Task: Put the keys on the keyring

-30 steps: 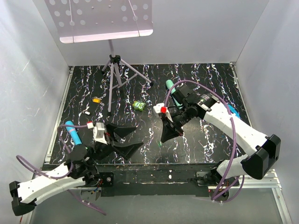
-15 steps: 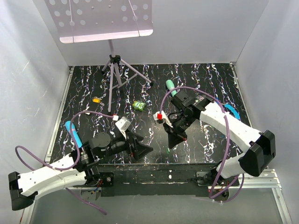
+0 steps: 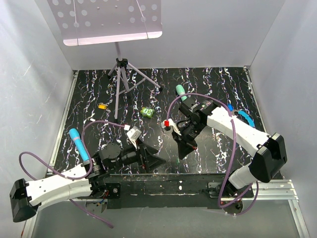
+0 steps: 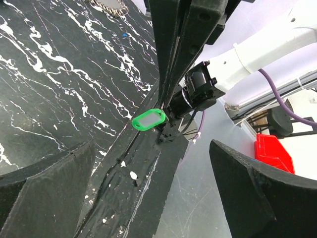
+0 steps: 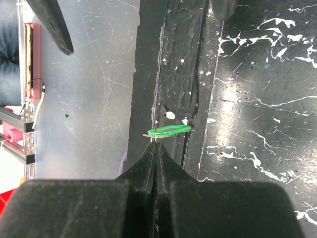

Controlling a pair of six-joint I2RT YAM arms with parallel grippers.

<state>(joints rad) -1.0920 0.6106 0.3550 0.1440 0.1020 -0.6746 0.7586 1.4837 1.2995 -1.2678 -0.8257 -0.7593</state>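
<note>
My right gripper [image 5: 156, 147] is shut on the light green key [image 5: 171, 130], pinching its thin metal part so the green head sticks out flat past the fingertips. It hangs over the black near edge of the table [image 3: 163, 176]. In the left wrist view the same key [image 4: 147, 119] shows at the tip of the right fingers [image 4: 171, 59]. My left gripper [image 3: 156, 158] stands open beside it, nothing between its fingers [image 4: 257, 188]. A yellow-orange key [image 3: 102, 105] lies far left. The keyring's blue clasp [image 3: 244, 118] lies by the right arm, and its chain [image 4: 111, 6] shows partly.
A bright green square object [image 3: 146, 112] lies mid-table. A teal stick [image 3: 181, 91] and a blue one [image 3: 79, 144] lie on the mat. A tripod stand [image 3: 120, 79] with a perforated tray stands at the back. White walls close in three sides.
My left arm has swung right toward the right gripper and its jaws have opened wider. My right gripper has moved a little right and nearer the front edge, still holding the green key.
</note>
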